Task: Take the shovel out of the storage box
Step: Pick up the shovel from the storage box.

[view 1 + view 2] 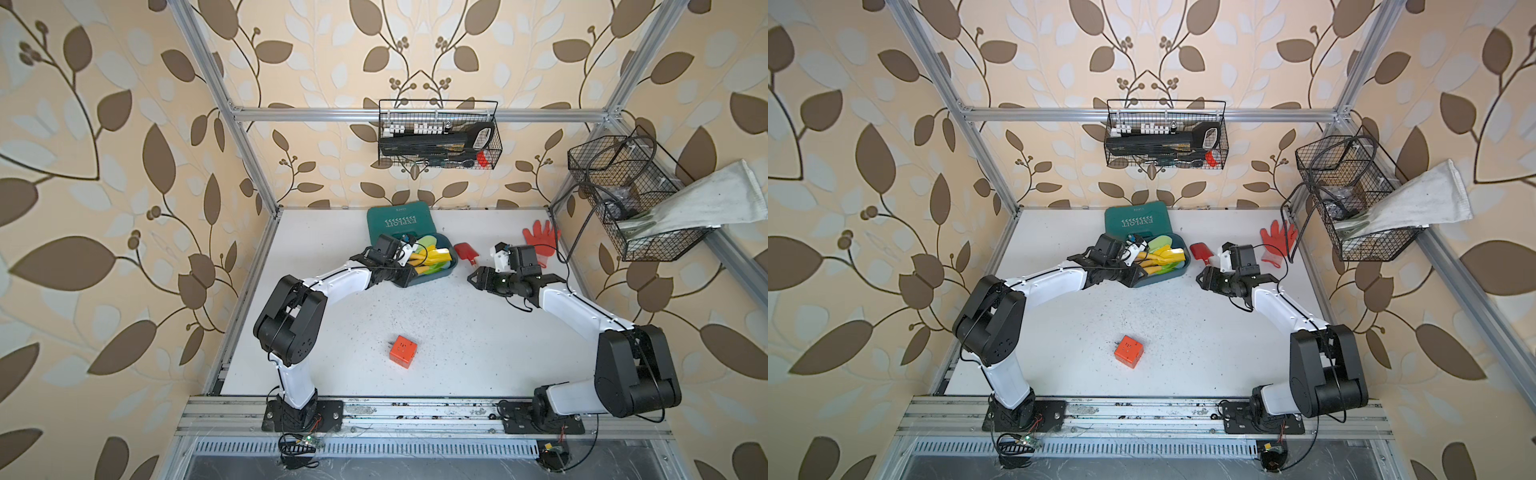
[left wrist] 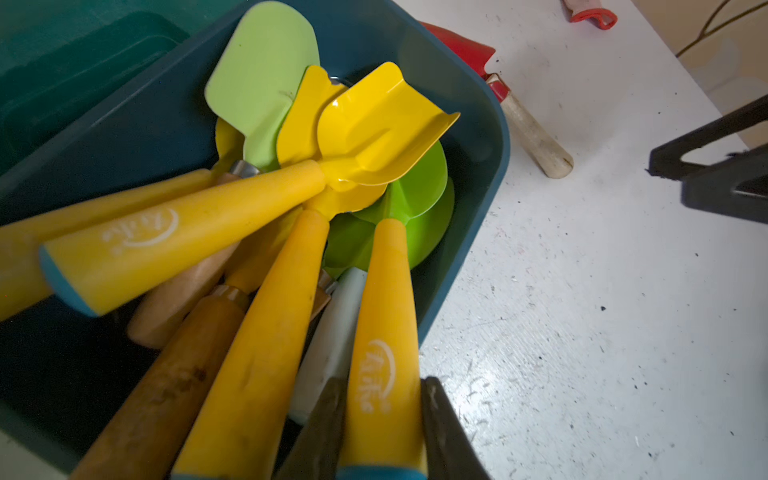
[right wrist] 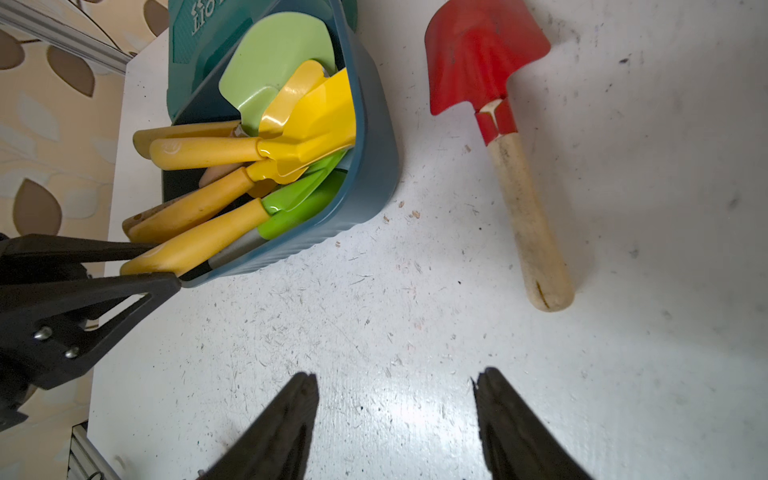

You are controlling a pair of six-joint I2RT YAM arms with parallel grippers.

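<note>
Shovel (image 2: pixel 384 291) with green blade lies in the box (image 2: pixel 478 187) among other tools (image 2: pixel 208 232), yellow handle pinched tight by the left gripper (image 2: pixel 382 395); right gripper (image 3: pixel 395 386) hangs spread wide, empty, above the table (image 3: pixel 374 299).

White arm links (image 1: pixel 340 280), black joint housings (image 1: pixel 291 328), thin black cables (image 1: pixel 519 308), apparently silver screws (image 3: pixel 43 332)

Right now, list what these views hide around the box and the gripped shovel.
- The shovel's handle end: cut off by the left wrist view's edge; blade partly under yellow shovels.
- The left end effector's grip: too small in both top views.
- The box floor: covered by shovels.
- The wall basket's contents: too small in top views.
</note>
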